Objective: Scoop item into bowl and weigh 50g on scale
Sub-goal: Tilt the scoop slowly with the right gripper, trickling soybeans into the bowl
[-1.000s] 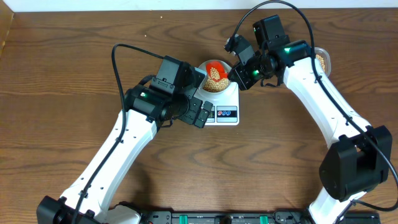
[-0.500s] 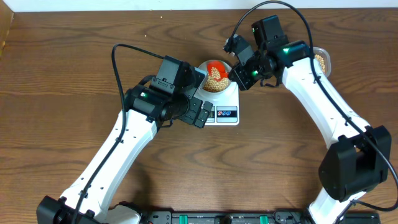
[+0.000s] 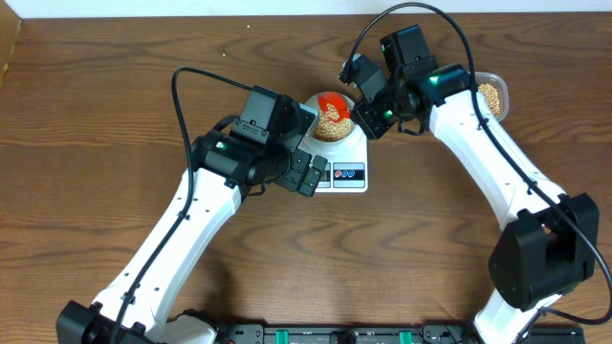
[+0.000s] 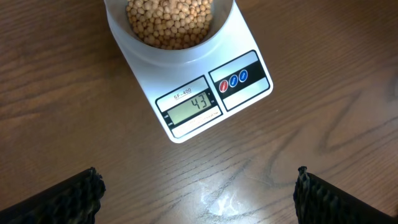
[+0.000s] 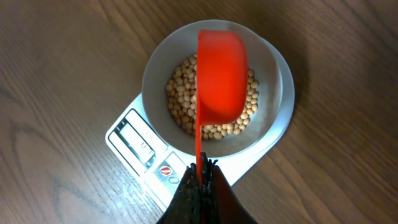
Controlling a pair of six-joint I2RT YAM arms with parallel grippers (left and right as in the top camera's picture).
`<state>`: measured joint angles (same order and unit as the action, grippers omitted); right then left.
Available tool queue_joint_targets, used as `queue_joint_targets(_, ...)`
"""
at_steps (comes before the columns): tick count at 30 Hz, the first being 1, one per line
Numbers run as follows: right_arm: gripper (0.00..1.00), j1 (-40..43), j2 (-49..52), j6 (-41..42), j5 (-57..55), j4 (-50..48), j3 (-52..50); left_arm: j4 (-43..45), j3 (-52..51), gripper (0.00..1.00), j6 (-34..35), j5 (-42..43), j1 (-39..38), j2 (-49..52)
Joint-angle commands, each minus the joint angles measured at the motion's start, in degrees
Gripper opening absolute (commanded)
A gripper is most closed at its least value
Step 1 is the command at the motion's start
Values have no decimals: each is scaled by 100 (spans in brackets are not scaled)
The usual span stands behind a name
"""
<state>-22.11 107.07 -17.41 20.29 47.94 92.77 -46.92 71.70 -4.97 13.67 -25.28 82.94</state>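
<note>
The white scale (image 4: 205,93) stands mid-table, also in the overhead view (image 3: 346,172); its display (image 4: 194,106) reads 43. The pale bowl (image 5: 157,71) sits on the scale (image 5: 134,140), holding tan beans (image 5: 180,99), which also show in the left wrist view (image 4: 169,22). My right gripper (image 5: 202,169) is shut on the thin handle of an orange-red scoop (image 5: 221,78), held tipped over the bowl. In the overhead view the scoop (image 3: 331,101) is above the bowl (image 3: 333,126). My left gripper (image 4: 198,193) is open and empty over bare table just in front of the scale.
A clear plastic tub (image 3: 491,94) with more beans sits at the far right, partly behind the right arm. Wooden table all round. The left arm crosses the middle left of the table.
The right arm has shifted slightly left and back with the scoop, uncovering more of the tub. The left arm has not moved.
</note>
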Motion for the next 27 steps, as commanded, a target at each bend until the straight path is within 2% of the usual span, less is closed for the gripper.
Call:
queue_joint_targets(1,1,-39,-186,37,9,-15,66,-20,-33,100,-101,70,9,17)
queue_joint_targets(10,1,188,-186,337,739,48,66,-20,-33,100,-101,70,9,17)
queue_joint_targets(27,1,295,-186,409,874,57,66,-20,-33,99,-101,70,9,17)
